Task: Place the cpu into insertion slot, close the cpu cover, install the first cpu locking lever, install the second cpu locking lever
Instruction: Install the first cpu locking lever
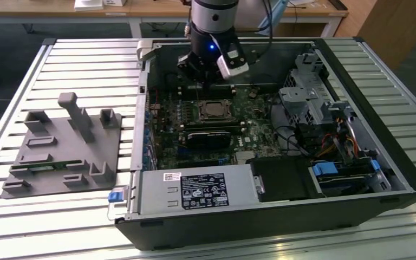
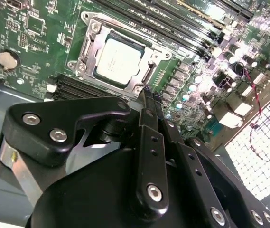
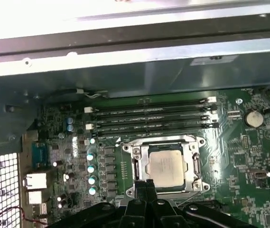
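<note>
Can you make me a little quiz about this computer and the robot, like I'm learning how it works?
1. Fill the gap: the grey tray lies on the table, on the exterior view's ____ of the computer case.
2. Which is the tool closest to? A the chip, B the grey tray, C the table.
3. True or false: the chip lies on the grey tray.
Key: 1 left; 2 A; 3 false.
</note>
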